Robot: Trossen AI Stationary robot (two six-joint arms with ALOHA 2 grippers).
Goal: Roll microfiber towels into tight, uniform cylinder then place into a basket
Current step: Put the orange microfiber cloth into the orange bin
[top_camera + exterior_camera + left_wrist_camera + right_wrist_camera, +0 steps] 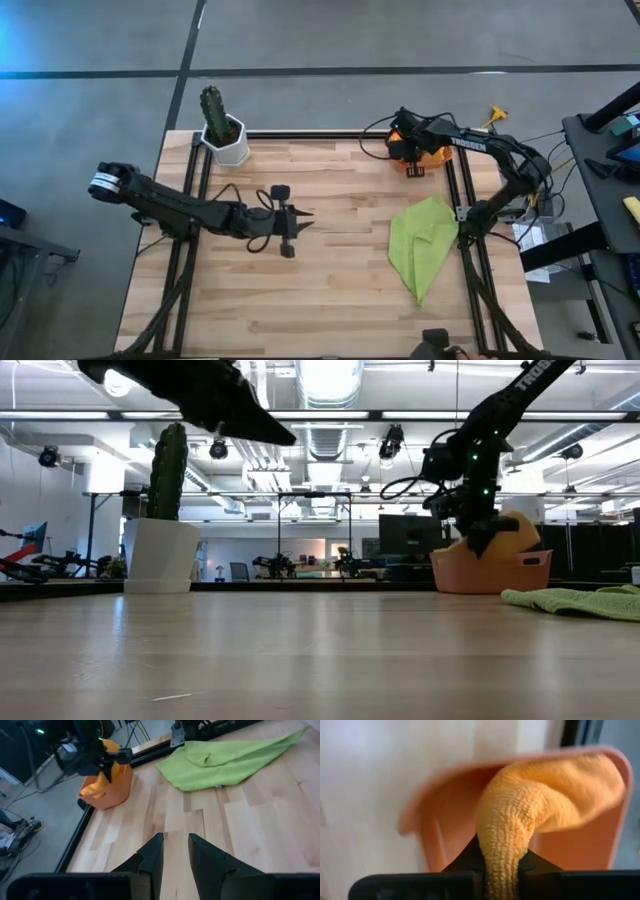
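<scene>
The salmon-red basket stands at the table's far right corner. My right gripper hangs over it, shut on the orange microfiber towel, a bunched roll that rises above the basket's rim. The lime green towel lies loosely folded and flat on the table near the right edge. My left gripper hovers above the middle of the table, pointing toward the right side, open by a narrow gap with nothing between its fingers. My right gripper pinches the orange towel's near end between its two fingers, coming from above and pointing steeply down. The roll bends away from the fingers, and its other end lies inside the basket against its wall.
A green cactus in a white pot stands at the far left corner. Black frame rails run along the table's left, right and far edges. Cables and a yellow plug lie beyond the basket. Bare wood stretches between my left gripper and the green towel.
</scene>
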